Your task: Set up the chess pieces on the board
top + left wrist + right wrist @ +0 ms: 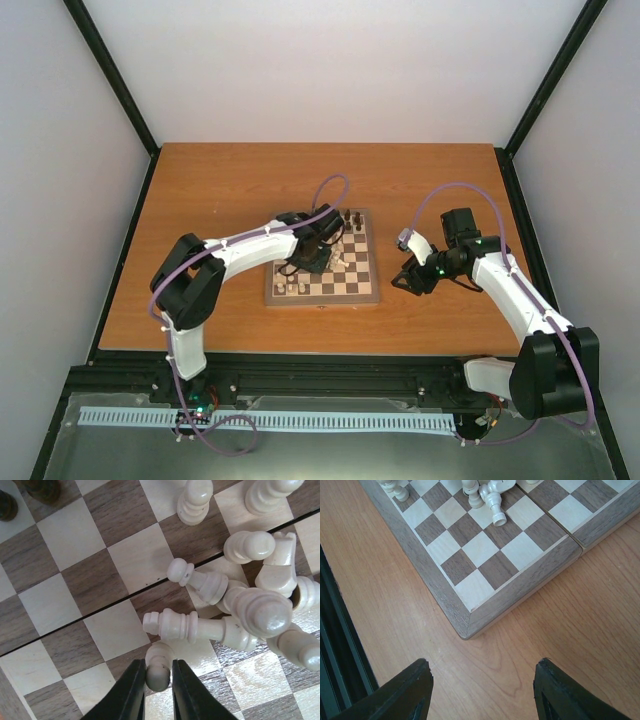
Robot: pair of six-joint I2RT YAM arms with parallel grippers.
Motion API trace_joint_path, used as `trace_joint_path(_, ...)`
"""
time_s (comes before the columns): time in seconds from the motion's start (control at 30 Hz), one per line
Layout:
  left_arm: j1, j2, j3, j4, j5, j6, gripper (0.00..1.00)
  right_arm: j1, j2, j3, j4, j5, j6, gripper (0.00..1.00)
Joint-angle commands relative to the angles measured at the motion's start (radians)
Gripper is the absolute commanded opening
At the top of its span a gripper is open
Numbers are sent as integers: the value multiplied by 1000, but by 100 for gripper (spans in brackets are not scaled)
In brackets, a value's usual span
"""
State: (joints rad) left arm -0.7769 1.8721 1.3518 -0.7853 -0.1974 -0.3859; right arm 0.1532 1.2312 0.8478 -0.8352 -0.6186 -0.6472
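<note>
Black left fingers (131,692) press in on both sides of a cream pawn (159,669), its rounded end clenched between their tips. Whether the pawn stands or lies cannot be told from the left wrist view. It sits on the board (75,580), on the near side of the fold line that crosses the squares.

Just past the pawn, a longer cream piece (200,628) lies on its side with its head pointing left. Beyond that, a second fallen cream piece (197,580) rests across the fold line. To the right, a heap of cream pieces (265,610) lies tumbled together, touching one another and mostly tipped over. Two upright cream pieces (195,500) stand at the top edge of the view. Two dark pieces (45,489) show at the upper left corner, well apart from the heap.

From above, the left arm (240,250) reaches over the middle of the board. A row of dark pieces (352,216) stands at its far edge, and a few small cream pieces (290,288) stand near its front left corner.

Right fingers (405,692) are spread wide apart and grasp nothing. They hang above the bare wooden table (530,645), just off a corner of the board and clear of it.
</note>
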Motion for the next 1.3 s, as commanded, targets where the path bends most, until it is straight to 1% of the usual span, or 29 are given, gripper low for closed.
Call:
trace_joint_path(0.0,8,4,36,5,16,14,14,8,2,-7,-4,-15,-14,57)
trace_joint_path(0.13,-4,-21,27,-16,-1,15,8,8,1,-7,-4,-15,-14,57)
trace_joint_path(0.37,-31,-121,-35,-51,-7,7,8,8,1,-8,-4,-15,-14,57)
trace_joint_path(0.53,-40,-153,-63,-81,1,10,7,8,1,-7,-5,-15,-14,57)
trace_joint_path(1.27,-48,-65,-71,-73,61,30,8,8,0,-7,-6,-14,-15,57)
